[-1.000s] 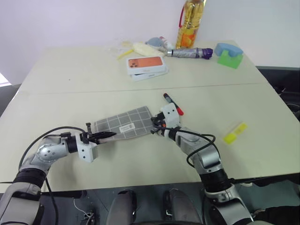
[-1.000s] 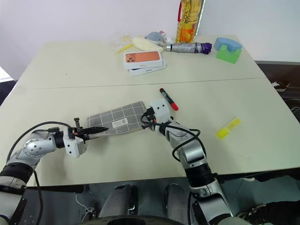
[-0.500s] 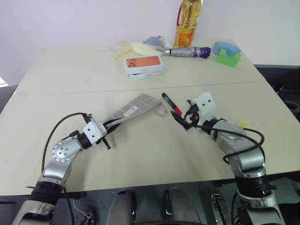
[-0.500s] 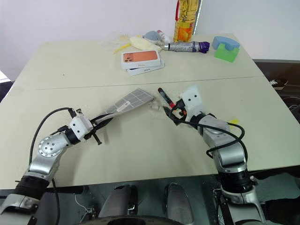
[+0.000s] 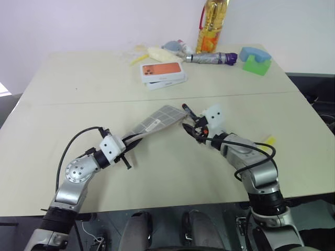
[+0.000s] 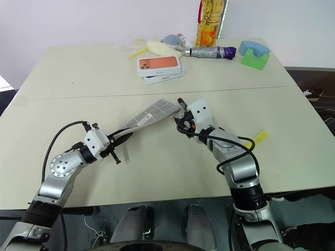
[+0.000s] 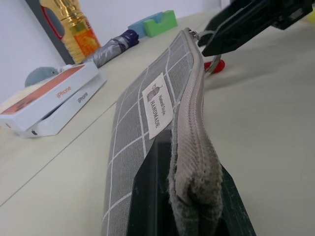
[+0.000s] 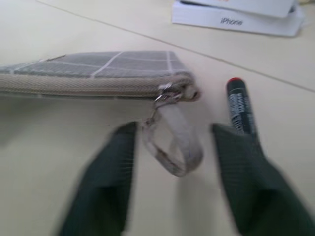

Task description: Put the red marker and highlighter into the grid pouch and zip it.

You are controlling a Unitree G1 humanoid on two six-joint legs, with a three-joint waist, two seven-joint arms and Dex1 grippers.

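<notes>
grid pouch [image 5: 157, 121], soft fabric, zipper shut, raised edge-up over the table [image 5: 78, 94].
we had the left gripper [image 5: 127, 140] clamped on its near end; the right gripper [image 8: 172, 162] stood spread around its hanging pull loop [image 8: 173, 142]. we judged it light and floppy: take the loop. red marker [image 8: 239, 109] lay just beside.

both arms are built of rounded silver-grey metal segments with darker grey bands at the joints. the left arm [image 5: 78, 175] shows a round disc-shaped joint cover with a ring of small screws. a loose black cable loops along each arm, and the right arm [image 5: 251, 167] carries a curled one. each wrist ends in a white boxy block with small dark holes, and the fingers [image 8: 106, 187] are matte black, flat and tapering.
</notes>
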